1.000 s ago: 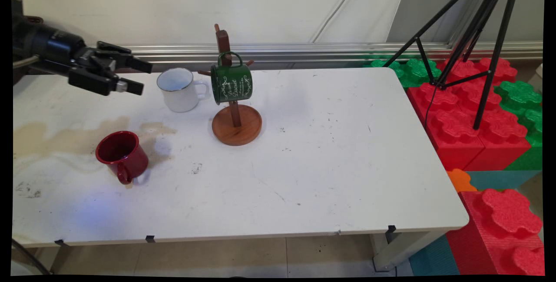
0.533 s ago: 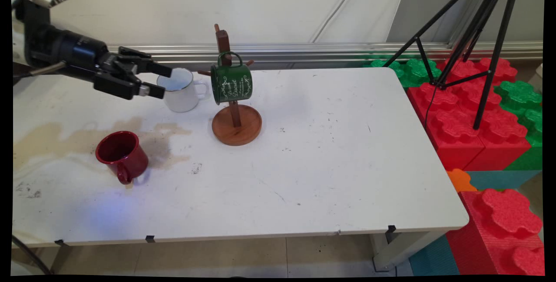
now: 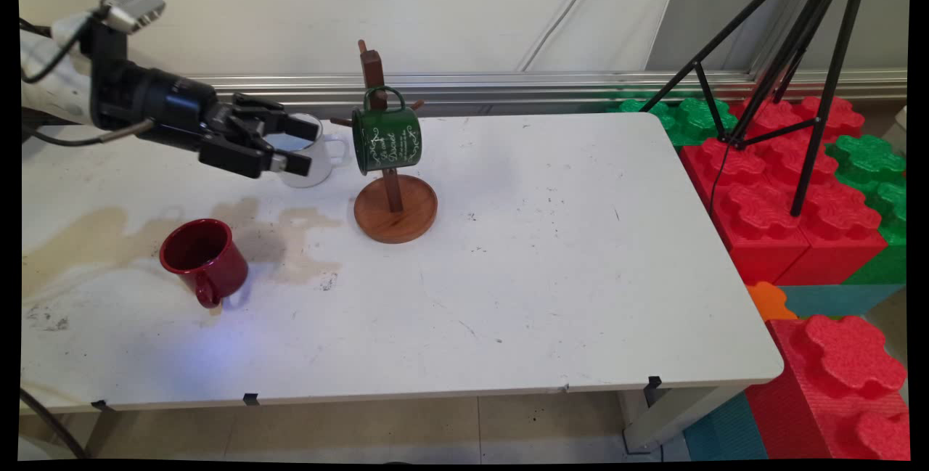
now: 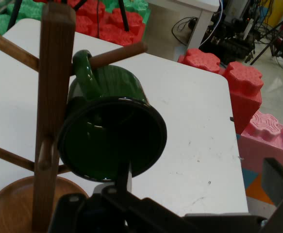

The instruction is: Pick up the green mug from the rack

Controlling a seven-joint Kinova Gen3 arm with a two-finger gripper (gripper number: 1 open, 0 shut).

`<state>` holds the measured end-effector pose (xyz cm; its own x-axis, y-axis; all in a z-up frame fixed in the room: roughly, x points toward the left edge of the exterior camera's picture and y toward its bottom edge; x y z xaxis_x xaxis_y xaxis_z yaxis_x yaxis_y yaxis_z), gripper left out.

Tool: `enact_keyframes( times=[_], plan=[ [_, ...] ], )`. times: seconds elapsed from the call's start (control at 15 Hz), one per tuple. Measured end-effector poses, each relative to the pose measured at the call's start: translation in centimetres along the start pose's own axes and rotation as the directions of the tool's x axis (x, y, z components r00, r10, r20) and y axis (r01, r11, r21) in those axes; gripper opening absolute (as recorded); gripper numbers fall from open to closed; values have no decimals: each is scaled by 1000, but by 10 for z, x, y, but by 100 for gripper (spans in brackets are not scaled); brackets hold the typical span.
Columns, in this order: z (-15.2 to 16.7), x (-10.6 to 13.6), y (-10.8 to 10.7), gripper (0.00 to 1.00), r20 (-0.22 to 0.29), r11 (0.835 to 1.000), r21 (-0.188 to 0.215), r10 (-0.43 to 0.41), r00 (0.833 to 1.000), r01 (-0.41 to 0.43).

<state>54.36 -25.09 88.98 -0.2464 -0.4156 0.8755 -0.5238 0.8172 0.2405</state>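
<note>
Gripper (image 3: 299, 144) fingers apart, holding nothing, hovers over white mug (image 3: 313, 166) rim; green mug (image 3: 387, 138) hangs close on wooden rack (image 3: 395, 208): keep clearance.

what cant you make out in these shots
- Main view: the gripper covers the left side of the white mug, so contact cannot be judged.
- Hand view: the white mug is hidden.
- Main view: the script on the green mug is too small to read.
- Hand view: the bottom edge cuts off the wooden mug stand.
</note>
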Motion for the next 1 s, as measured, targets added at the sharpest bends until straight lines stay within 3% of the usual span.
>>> enact_keyframes(
  times=[1.0],
  plan=[
    [48,-16,-3,100,-40,999,2,-51,998,51]
  ],
)
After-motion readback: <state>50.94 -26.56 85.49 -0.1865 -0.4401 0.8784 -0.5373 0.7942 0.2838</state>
